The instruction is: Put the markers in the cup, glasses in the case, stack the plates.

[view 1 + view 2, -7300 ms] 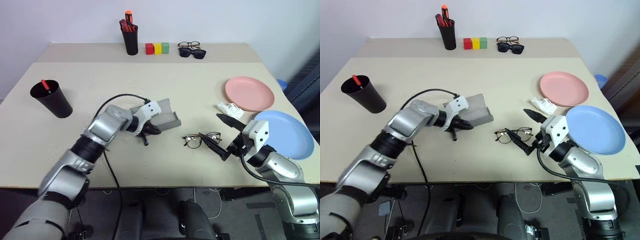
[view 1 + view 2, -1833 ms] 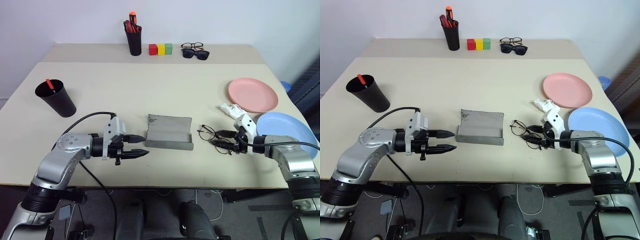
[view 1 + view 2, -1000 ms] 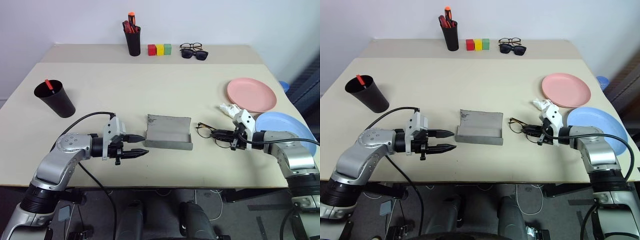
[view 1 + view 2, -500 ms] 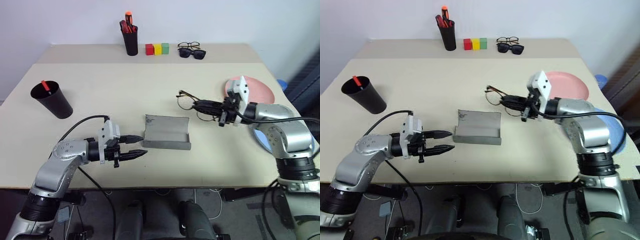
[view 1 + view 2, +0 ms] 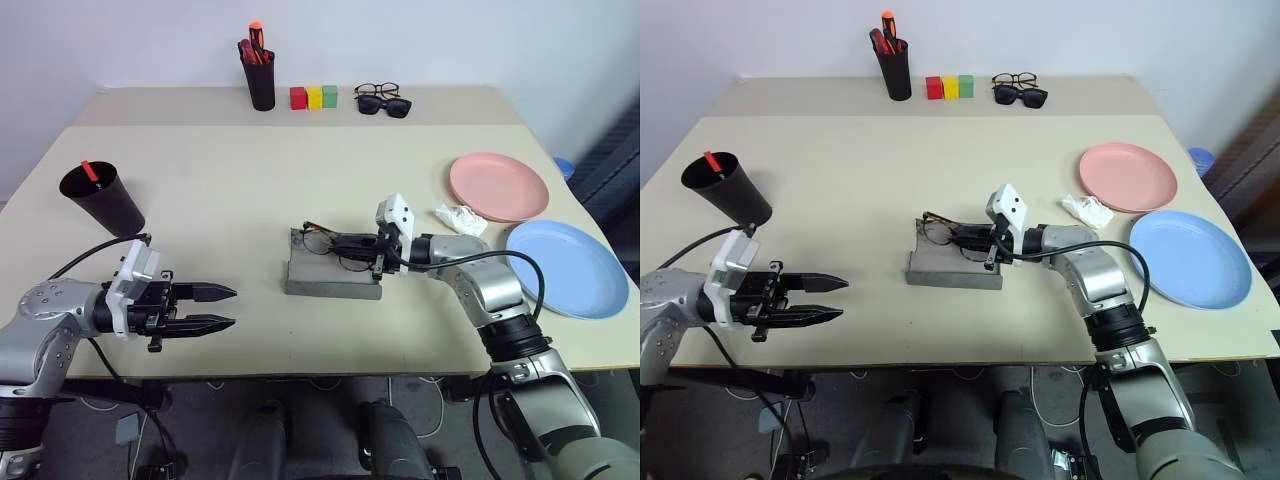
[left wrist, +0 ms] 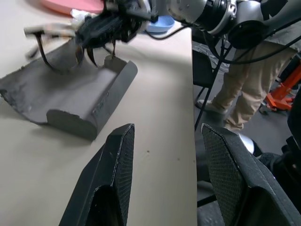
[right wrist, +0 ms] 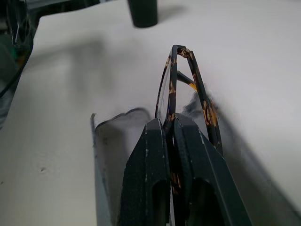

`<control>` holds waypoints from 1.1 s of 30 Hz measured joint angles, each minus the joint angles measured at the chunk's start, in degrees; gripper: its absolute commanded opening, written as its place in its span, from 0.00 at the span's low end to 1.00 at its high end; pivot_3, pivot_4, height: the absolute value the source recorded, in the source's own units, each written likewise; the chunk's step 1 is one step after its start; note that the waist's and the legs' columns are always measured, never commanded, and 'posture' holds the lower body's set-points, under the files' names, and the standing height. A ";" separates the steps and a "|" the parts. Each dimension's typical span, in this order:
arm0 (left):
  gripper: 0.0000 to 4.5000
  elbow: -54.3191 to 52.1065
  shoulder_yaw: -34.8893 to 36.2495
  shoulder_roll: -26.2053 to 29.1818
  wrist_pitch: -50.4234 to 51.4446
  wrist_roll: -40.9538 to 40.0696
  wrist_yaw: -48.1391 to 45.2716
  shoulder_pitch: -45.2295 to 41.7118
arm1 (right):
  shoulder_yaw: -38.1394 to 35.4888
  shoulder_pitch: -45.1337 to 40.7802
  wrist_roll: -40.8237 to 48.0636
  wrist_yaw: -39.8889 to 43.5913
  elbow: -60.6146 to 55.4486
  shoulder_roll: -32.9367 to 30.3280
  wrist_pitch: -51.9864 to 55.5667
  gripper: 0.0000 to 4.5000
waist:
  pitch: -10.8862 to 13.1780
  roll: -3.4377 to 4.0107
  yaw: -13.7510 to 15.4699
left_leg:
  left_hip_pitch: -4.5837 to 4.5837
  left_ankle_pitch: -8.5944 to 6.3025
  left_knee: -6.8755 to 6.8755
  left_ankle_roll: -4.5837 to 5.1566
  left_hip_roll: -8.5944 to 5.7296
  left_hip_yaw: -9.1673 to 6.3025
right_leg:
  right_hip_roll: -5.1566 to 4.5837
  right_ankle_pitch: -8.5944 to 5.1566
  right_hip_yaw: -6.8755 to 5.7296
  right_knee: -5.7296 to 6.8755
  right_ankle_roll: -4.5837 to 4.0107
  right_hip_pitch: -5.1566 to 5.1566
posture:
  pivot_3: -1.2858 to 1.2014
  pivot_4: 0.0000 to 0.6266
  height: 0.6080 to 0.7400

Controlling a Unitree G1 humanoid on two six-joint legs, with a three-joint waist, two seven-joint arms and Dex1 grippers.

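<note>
So the right gripper (image 5: 352,243) is clamped tight on the glasses (image 5: 330,240), fingers pinched together on the frame; it's holding them right over the open case (image 5: 330,277) in the middle of the table (image 5: 250,180); can't quite tell whether the frame is touching the felt or hanging just above it. What matters for the drop: the glasses stick out past the fingertips toward the robot's left, and their long axis runs roughly along the case's long axis, so I'd say it mostly needs to go down and let go, maybe with a small nudge so the frame sits inside the trough rather than on the raised lid edge.

The left gripper (image 5: 205,307) is off to the left of the case, well apart from it, fingers spread with nothing between them, pointing at the case; the right arm is obviously the one doing this bit.

The rest looks untouched; the pink plate (image 5: 498,186) and blue plate (image 5: 565,268) sit side by side, not stacked; the cup (image 5: 103,198) at the far left has a red-tipped marker (image 5: 90,170) poking out.
</note>
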 measured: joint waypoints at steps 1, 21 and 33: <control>0.51 0.00 0.21 -0.01 -0.03 0.00 0.10 0.00 | 0.50 0.00 -0.27 0.68 0.39 -0.12 -0.01 0.01 | 0.00 0.00 0.07 | 0.00 0.00 0.00 0.00 0.00 0.00 | 0.00 0.00 0.00 0.00 0.00 0.01 | 0.52 0.24 1.00; 0.31 20.76 -10.91 -9.37 -4.92 15.82 13.34 -27.72 | -13.00 20.35 2.54 -2.47 -24.22 -11.64 1.86 0.80 | -0.04 -0.08 1.95 | -0.02 0.00 0.05 -0.01 -0.08 -0.01 | 0.00 -0.07 -0.03 -0.03 0.20 0.16 | 0.52 0.24 1.00; 0.01 67.67 -21.81 -23.94 -23.54 36.95 23.02 -59.83 | -31.97 57.54 2.98 -12.69 -50.17 -13.23 3.95 0.80 | 0.04 -0.45 2.94 | -0.09 -0.01 0.19 -0.01 -0.05 0.15 | -0.09 -0.15 -0.05 -0.27 0.33 0.21 | 0.52 0.24 1.00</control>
